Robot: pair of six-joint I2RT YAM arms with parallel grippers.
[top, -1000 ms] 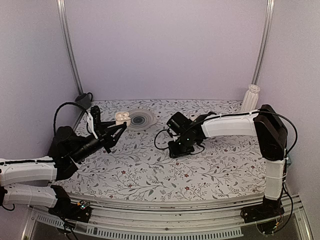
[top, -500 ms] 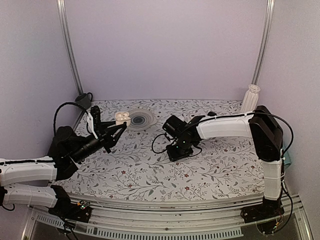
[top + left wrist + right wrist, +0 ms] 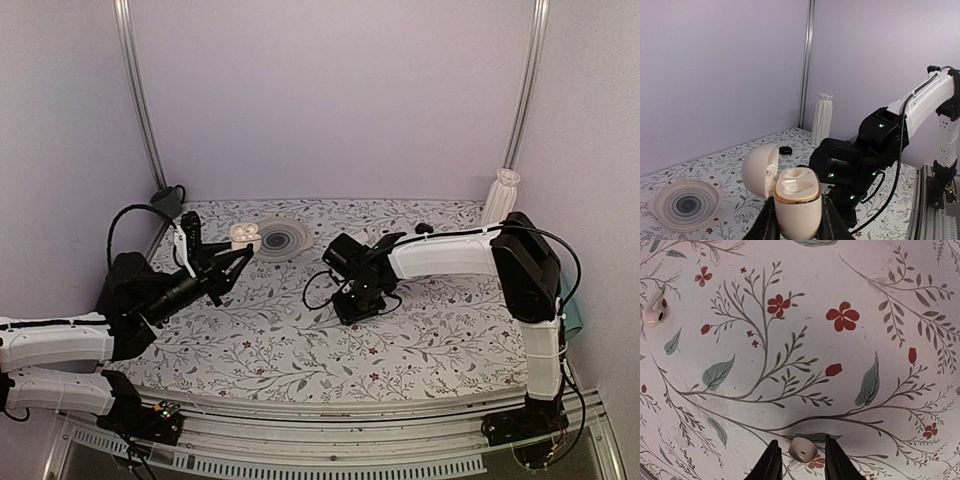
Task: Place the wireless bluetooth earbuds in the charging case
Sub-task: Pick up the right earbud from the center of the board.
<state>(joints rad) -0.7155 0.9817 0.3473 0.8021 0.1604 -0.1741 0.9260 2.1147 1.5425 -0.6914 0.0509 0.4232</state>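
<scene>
The charging case is white with a gold rim, and its lid is swung open to the left. My left gripper is shut on its body and holds it upright above the table; from above the case shows at the back left. My right gripper points down at the table near the middle. It is open, its fingers either side of one white earbud with a small gap on each side. A second earbud lies on the cloth further off.
A shallow ringed dish sits at the back beside the case. A white vase stands in the back right corner, and a small black piece lies near it. The table has a floral cloth and walls close on three sides.
My right arm has shifted a little left over the table and its jaws have narrowed slightly. The left arm and the case have not moved.
</scene>
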